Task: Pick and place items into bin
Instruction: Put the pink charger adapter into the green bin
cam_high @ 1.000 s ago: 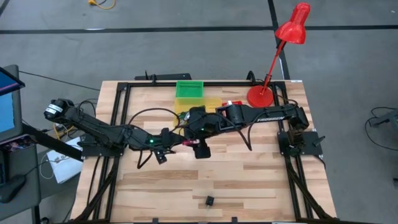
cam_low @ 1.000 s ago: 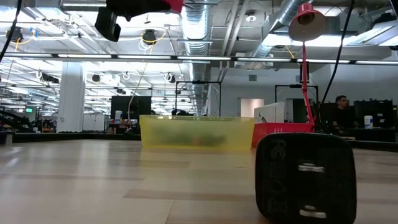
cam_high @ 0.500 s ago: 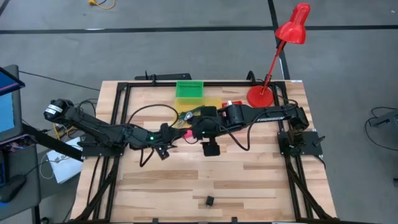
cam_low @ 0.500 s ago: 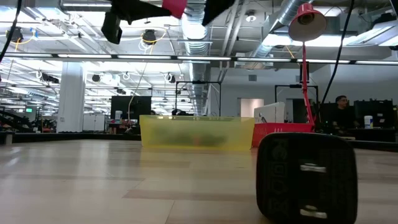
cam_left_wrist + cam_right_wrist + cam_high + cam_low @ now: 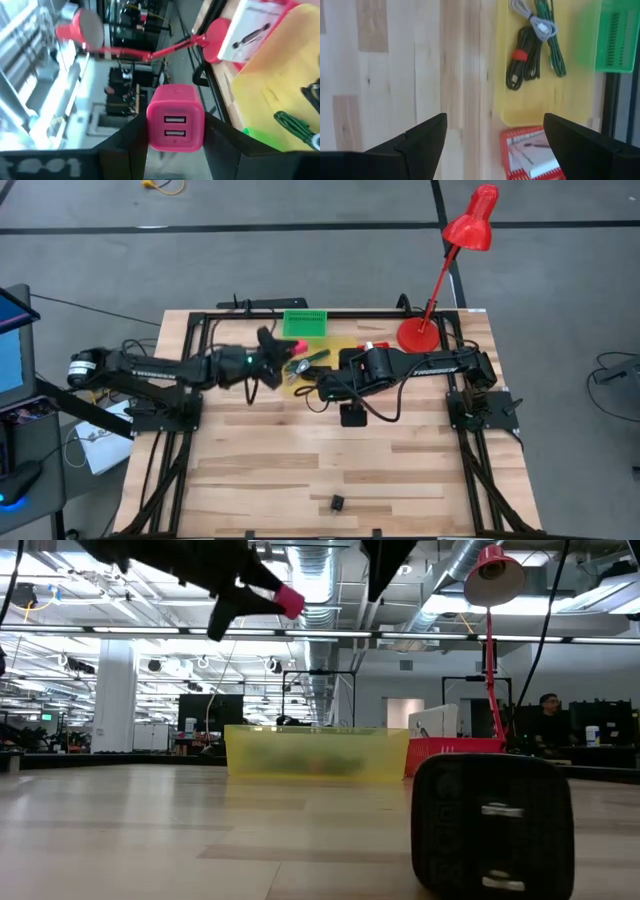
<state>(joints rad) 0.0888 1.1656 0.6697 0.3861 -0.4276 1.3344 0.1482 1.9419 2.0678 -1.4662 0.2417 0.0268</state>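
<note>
A pink USB charger cube (image 5: 175,125) is held in the air by my left gripper (image 5: 290,350), which is shut on it; it hangs high over the left part of the yellow bin (image 5: 335,372). The charger shows as a pink spot (image 5: 290,600) in the low view. The bin holds a black cable with a red tie (image 5: 522,65), a green cable (image 5: 550,40) and a grey one (image 5: 535,20). My right gripper (image 5: 495,137) is open over the table just before the bin's near edge, holding nothing. A black charger (image 5: 337,502) rests on the table near the front edge. My left gripper pinches the pink charger's two opposite side faces (image 5: 150,127) between its two fingers. The fingers reach nearly level from the table's left. The face with the two USB ports looks back along the fingers. The charger is lifted clear, high above the bin.
A green basket (image 5: 305,323) stands behind the bin, and a red basket (image 5: 530,155) with a white carded package (image 5: 255,30) lies to the bin's right. A red desk lamp (image 5: 440,270) rises at the back right. Bare wood spans the table's near half.
My left gripper has swung toward the table's far edge with the pink charger, from in front of the bin to above it, rolling as it went. My right gripper has tipped more steeply down and shifted a little toward the table's right edge.
</note>
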